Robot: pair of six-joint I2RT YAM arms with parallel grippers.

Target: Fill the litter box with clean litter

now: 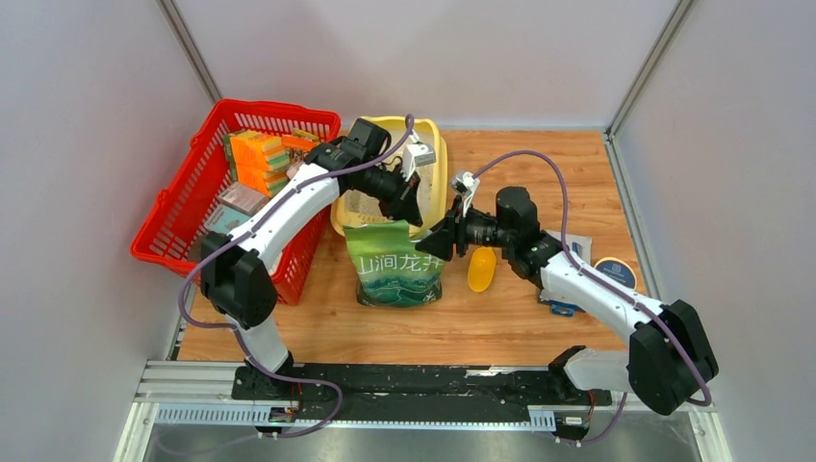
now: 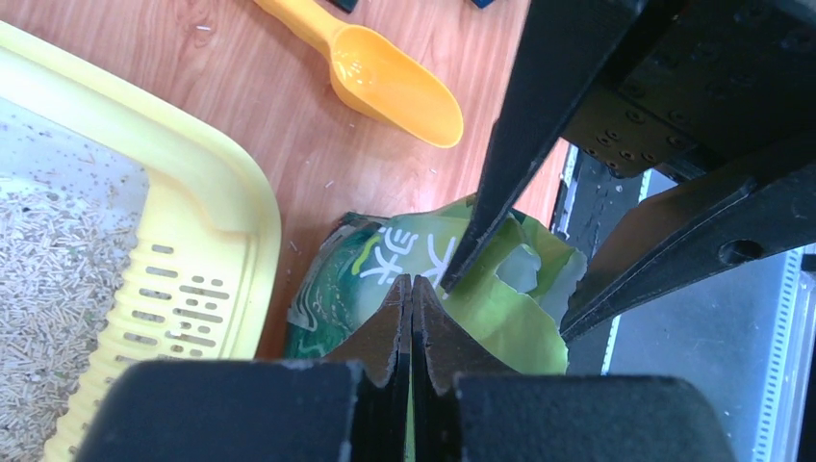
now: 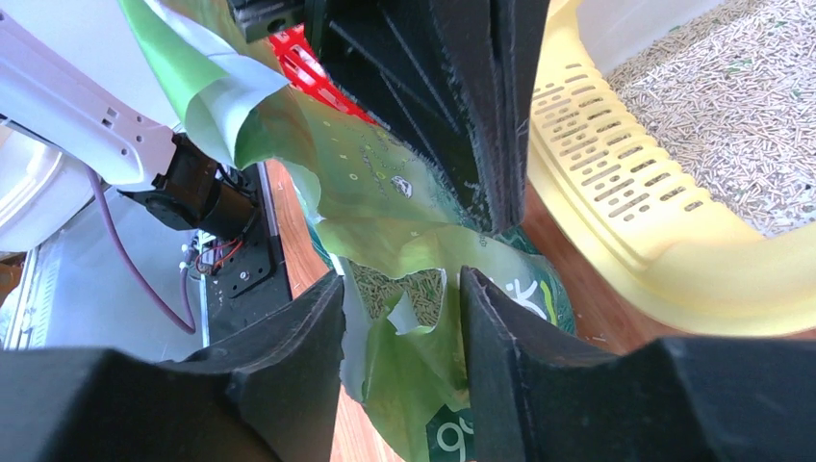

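"Green pouch [image 1: 399, 269] first. Where does it sit against the edges?"

"On the arms' side of the litter box [image 2: 221, 192], just off its slotted lip, with a thin strip of bare wooden table [image 1: 539, 173] showing between the two. The pouch's torn top is ragged."

"And the grippers?"

"The left gripper [image 2: 412, 284] has its fingers pressed flat together on the pouch's top edge; green film shows in the seam. The right gripper [image 3: 402, 279] is half spread, with one finger on either side of the opposite torn lip and not clamped on it."

"Where is the clean litter [image 3: 712, 115]?"

"Pale pellets cover the floor of the box inside its raised rim, and a few more show through the tear in the pouch."

"Room to move?"

"It's tight on the left: the red basket [image 1: 183, 217] stands just beside the box's left wall, and the left arm reaches across the basket's near right corner. Both grippers crowd the pouch mouth, close to each other. To the right the wood runs open toward the side wall [image 1: 731, 144] — the yellow scoop [image 2: 385, 82] lies there beside the pouch, touching neither pouch nor box, and a round blue-rimmed object [image 1: 614, 272] sits near the table's right edge."
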